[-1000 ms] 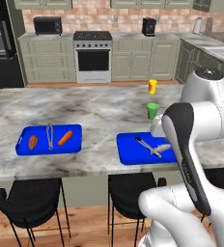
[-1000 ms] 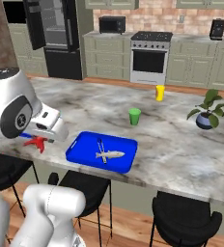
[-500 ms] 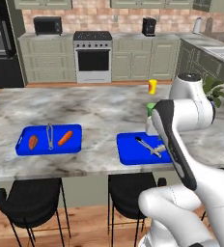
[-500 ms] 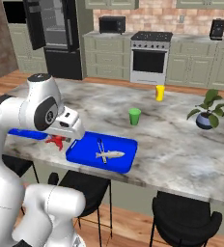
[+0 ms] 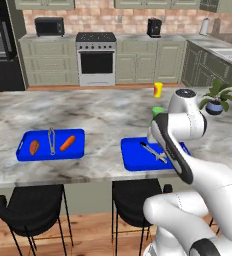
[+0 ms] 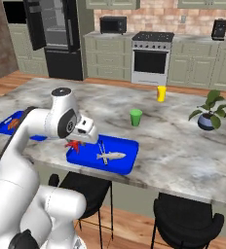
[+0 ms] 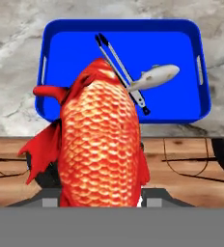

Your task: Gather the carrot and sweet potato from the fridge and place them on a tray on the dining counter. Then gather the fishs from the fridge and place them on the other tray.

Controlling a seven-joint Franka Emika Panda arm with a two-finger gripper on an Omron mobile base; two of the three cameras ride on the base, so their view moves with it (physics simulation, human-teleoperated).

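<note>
two blue trays (image 5: 51, 145) (image 5: 148, 155), two fish (image 7: 100, 149) (image 7: 152, 77), two tongs (image 5: 51, 140) (image 7: 121, 72), one carrot (image 5: 67, 143), one sweet potato (image 5: 34, 147)

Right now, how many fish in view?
2. The red fish is held in the end effector at the near-left edge of the blue tray; the pale fish lies on that tray beside tongs.

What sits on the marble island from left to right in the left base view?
Reddish-brown stubby sweet potato → grey metal tongs → slim bright-orange carrot → second blue tray's rim → yellow cup → green potted plant.
</note>
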